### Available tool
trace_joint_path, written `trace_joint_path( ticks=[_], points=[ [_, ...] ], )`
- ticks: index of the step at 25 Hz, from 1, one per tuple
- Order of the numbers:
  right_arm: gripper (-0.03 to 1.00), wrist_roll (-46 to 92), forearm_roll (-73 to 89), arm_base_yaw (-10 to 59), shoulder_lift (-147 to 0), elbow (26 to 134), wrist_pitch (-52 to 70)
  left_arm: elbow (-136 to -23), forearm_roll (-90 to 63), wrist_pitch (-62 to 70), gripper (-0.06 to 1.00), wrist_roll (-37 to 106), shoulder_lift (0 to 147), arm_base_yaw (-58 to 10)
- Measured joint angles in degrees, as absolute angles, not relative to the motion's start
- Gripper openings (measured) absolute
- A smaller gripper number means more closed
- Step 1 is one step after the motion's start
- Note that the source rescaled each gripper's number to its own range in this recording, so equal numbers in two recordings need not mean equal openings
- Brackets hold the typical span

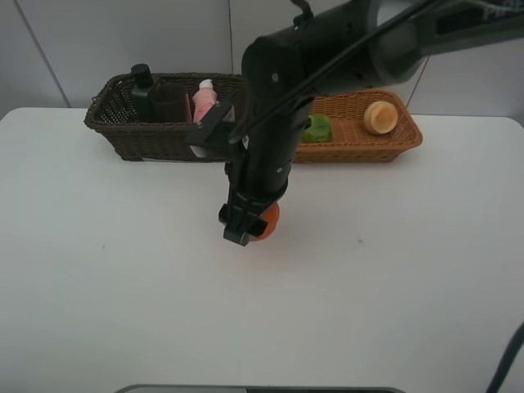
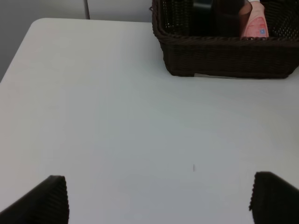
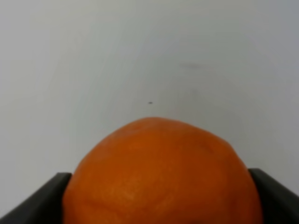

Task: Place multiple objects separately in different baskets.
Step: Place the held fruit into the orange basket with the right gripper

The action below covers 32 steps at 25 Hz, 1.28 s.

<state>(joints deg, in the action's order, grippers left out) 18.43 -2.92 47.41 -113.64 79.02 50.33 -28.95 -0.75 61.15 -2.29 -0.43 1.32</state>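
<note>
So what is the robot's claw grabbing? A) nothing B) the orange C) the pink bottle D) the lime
B: the right gripper sits around the orange, which fills the gap between its fingers above the table.

In the high view the right arm [image 1: 278, 123] is covering most of the orange [image 1: 267, 221], leaving only a sliver showing beside the right gripper [image 1: 237, 225]. It is also hiding the gap between the dark basket [image 1: 123, 123] and the tan basket [image 1: 385, 147], and part of the lime [image 1: 319, 128]. The wrist view is cutting off the orange's [image 3: 161, 172] underside and all but the corners of the fingers [image 3: 42, 200]. The other wrist view is cropping the dark basket [image 2: 224, 56], the pink bottle [image 2: 254, 23] and the left fingers [image 2: 44, 200].
</note>
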Motion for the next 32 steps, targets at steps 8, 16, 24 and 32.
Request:
trace_joint_path(
  ticks=[8, 16, 24, 32],
  points=[
    [0.61, 10.0, -2.9, 34.2, -113.4, 87.9, 55.9, -29.0, -0.7, 61.2, 1.00, -2.3, -0.4, 1.3],
    [0.61, 2.8, -3.0, 23.2, -113.4, 88.8, 51.9, -29.0, -0.7, 61.2, 1.00, -2.3, -0.4, 1.3],
    [0.61, -6.2, -3.0, 15.8, -114.2, 89.9, 45.3, -29.0, -0.7, 61.2, 1.00, -2.3, -0.4, 1.3],
    [0.61, -8.2, -4.5, 13.5, -121.2, 94.7, 40.4, -29.0, -0.7, 61.2, 1.00, -2.3, -0.4, 1.3]
  ],
)
